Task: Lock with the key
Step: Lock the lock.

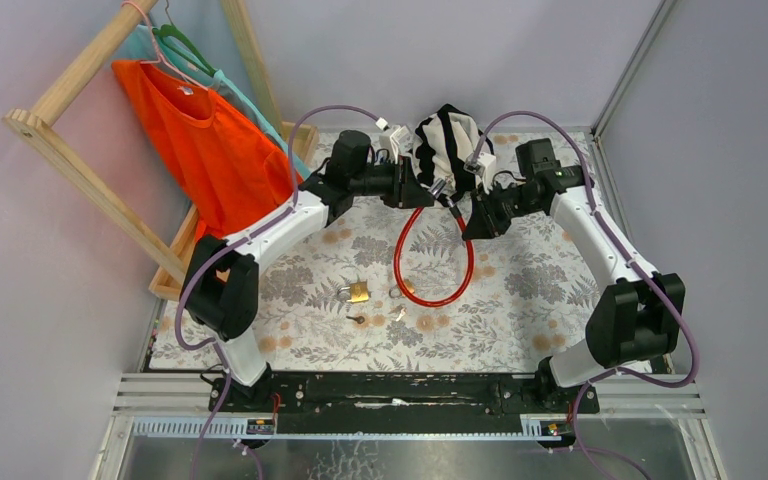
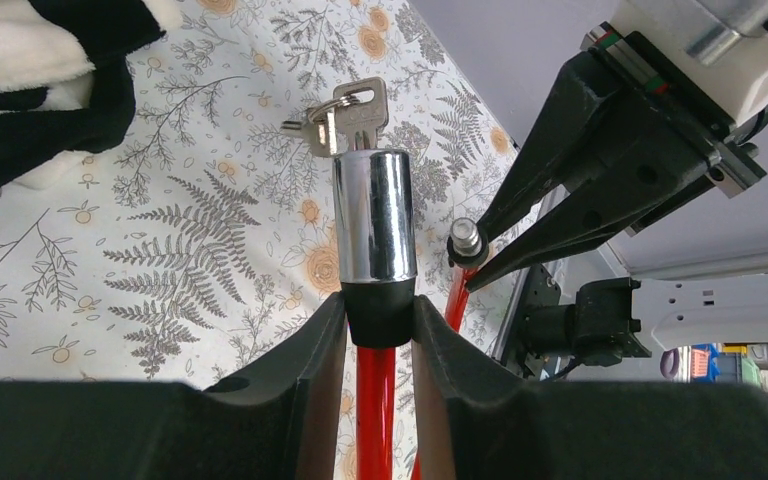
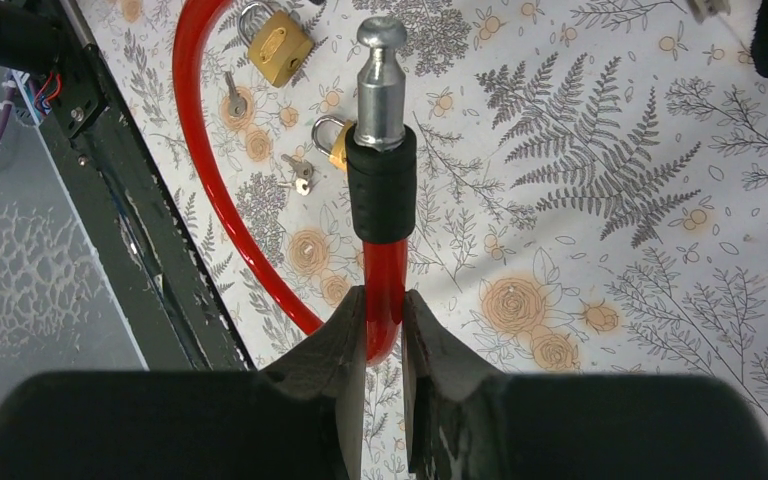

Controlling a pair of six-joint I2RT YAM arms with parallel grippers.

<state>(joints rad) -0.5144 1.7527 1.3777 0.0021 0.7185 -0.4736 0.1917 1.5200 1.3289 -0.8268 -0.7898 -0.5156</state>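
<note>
A red cable lock [image 1: 430, 262] hangs in a loop between my two grippers above the back of the table. My left gripper [image 2: 378, 312] is shut on the black collar just below the chrome lock barrel [image 2: 374, 215]. A key [image 2: 358, 112] with a second key on its ring sticks out of the barrel's far end. My right gripper [image 3: 384, 300] is shut on the red cable just below the black sleeve [image 3: 381, 195] of the steel pin [image 3: 380, 75]. The pin tip [image 2: 465, 238] sits to the right of the barrel, apart from it and not inserted.
A brass padlock [image 1: 358, 291] and loose keys [image 1: 360, 320] lie on the floral mat, with a smaller padlock [image 3: 335, 140] nearby. A black-and-white cloth [image 1: 447, 140] lies at the back. A wooden rack [image 1: 70, 150] with an orange garment [image 1: 205, 150] stands at the left.
</note>
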